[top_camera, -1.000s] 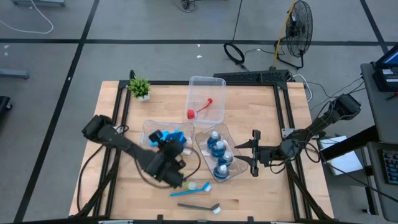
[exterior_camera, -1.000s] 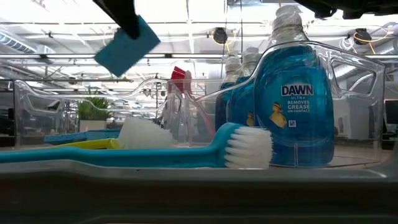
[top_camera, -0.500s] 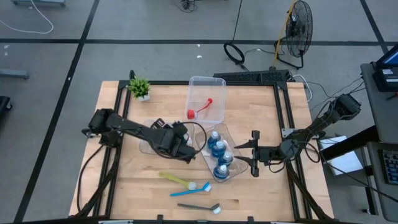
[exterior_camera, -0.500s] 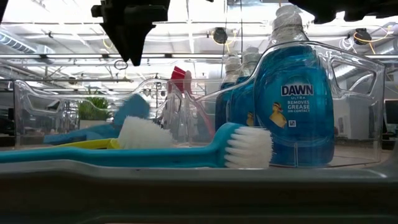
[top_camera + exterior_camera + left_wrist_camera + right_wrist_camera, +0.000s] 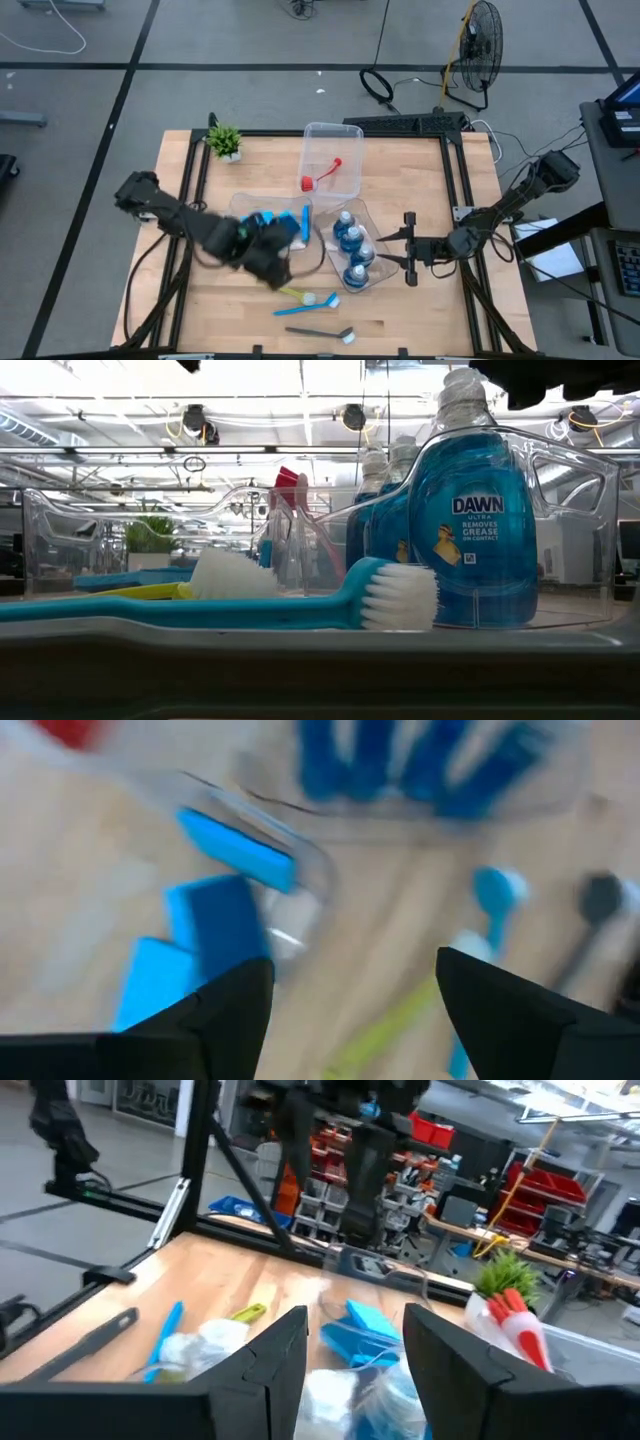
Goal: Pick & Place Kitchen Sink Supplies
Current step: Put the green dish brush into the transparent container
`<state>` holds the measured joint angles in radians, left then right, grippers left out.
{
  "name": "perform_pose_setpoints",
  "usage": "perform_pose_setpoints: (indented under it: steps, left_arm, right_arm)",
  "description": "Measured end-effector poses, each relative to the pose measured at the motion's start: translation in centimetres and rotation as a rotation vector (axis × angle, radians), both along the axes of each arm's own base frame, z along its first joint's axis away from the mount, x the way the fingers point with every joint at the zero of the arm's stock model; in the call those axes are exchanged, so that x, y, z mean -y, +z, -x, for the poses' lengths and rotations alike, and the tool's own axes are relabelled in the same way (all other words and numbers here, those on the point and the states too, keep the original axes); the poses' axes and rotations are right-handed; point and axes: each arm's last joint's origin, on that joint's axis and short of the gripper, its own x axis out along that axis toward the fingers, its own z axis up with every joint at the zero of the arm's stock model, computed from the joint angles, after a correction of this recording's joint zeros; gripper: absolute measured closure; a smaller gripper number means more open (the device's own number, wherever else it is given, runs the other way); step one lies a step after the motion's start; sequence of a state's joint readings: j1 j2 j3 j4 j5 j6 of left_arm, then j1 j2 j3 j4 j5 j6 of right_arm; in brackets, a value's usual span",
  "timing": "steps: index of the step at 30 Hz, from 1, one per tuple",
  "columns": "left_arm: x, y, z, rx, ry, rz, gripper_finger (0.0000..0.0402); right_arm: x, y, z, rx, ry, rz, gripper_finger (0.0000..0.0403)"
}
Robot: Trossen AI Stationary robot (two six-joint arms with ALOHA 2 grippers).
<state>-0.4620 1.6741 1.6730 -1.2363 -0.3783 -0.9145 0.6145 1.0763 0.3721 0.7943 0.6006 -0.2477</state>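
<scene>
Butcher-block wood tabletop (image 5: 400, 170) on a black frame, sitting on grey concrete floor with a pedestal fan (image 5: 482, 40) and loose cables behind it. From my seat: left gripper (image 5: 272, 262) hangs over the near-left part of the table, just beside the sponge bin (image 5: 240, 205); its wrist cam shows the fingers (image 5: 225, 1010) spread apart with nothing between them. Blue sponges (image 5: 275, 222) are piled in that clear bin, one propped on edge at the side nearest the bottles. Middle bin (image 5: 375, 225) holds the blue dish-soap bottles (image 5: 350, 245) with white caps, lined up. Far bin (image 5: 345, 135) has only the red brush (image 5: 322, 175). Yellow-green brush (image 5: 292, 292), light-blue brush (image 5: 308, 305) and dark-grey brush (image 5: 320, 333) lie loose on the wood near the front edge. Right gripper (image 5: 408, 248) is parked just right of the bottle bin, fingers (image 5: 265, 1355) partway open, empty. Small potted plant (image 5: 224, 140) sits in the far-left corner. Low cam looks past the bottles into a workshop with ceiling lights.
</scene>
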Motion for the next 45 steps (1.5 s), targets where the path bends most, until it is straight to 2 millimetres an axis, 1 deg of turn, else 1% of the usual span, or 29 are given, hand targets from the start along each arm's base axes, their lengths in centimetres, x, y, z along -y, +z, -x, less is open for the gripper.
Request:
perform_pose_setpoints:
  steps: [2, 4, 8, 11, 14, 16, 19, 23, 26, 29, 36, 41, 43, 45]
  left_arm:
    - [1.8, -0.4, 0.4, 0.004, -0.052, 0.006, 0.0129]
    - [3.4, -1.5, 0.3, -0.02, -0.087, -0.007, 0.0133]
    - [6.2, -5.0, -0.6, -0.124, -0.135, -0.02, 0.0133]
    - [7.4, -7.7, -1.4, -0.204, -0.164, -0.046, 0.0131]
    - [8.1, -10.6, -2.4, -0.308, -0.18, -0.022, 0.0131]
    - [8.3, -12.0, -2.8, -0.36, -0.193, -0.005, 0.0131]
    - [8.7, -13.5, -3.7, -0.363, -0.256, 0.011, 0.0131]
    - [8.6, -14.2, -5.0, -0.325, -0.334, 0.024, 0.0131]
    - [8.0, -14.5, -5.4, -0.336, -0.358, 0.024, 0.0131]
    - [7.2, -15.4, -5.8, -0.335, -0.356, 0.035, 0.0131]
    - [6.0, -18.2, -5.3, -0.384, -0.354, 0.099, 0.0131]
    - [5.4, -19.3, -4.8, -0.397, -0.341, 0.081, 0.0132]
    - [5.2, -19.5, -4.7, -0.389, -0.325, 0.065, 0.0142]
    - [5.2, -19.6, -4.7, -0.387, -0.324, 0.061, 0.0164]
  right_arm:
    - [-0.3, 0.0, 0.2, -0.001, 0.015, 0.0, 0.0248]
    - [-0.6, 0.0, 0.4, 0.0, 0.033, -0.004, 0.0248]
    - [-1.1, 0.0, 0.7, 0.0, 0.063, -0.029, 0.0248]
    - [-1.4, 0.0, 0.9, 0.001, 0.081, -0.039, 0.0248]
    - [-1.6, 0.1, 1.0, 0.002, 0.092, -0.049, 0.0248]
    - [-1.6, 0.1, 1.1, 0.002, 0.096, -0.05, 0.0248]
    - [-1.6, 0.1, 1.1, 0.004, 0.097, -0.058, 0.0248]
    - [-1.6, 0.1, 1.1, 0.004, 0.097, -0.06, 0.0248]
    - [-1.6, 0.1, 1.1, 0.003, 0.097, -0.073, 0.0248]
    - [-1.6, 0.0, 1.1, -0.004, 0.097, -0.072, 0.0248]
    - [-1.6, 0.0, 1.1, -0.006, 0.097, -0.071, 0.0248]
    - [-1.6, 0.0, 1.1, -0.006, 0.097, -0.071, 0.0248]
    - [-1.6, 0.0, 1.1, -0.006, 0.096, -0.071, 0.0248]
    - [-1.6, 0.0, 1.1, -0.006, 0.096, -0.071, 0.0248]
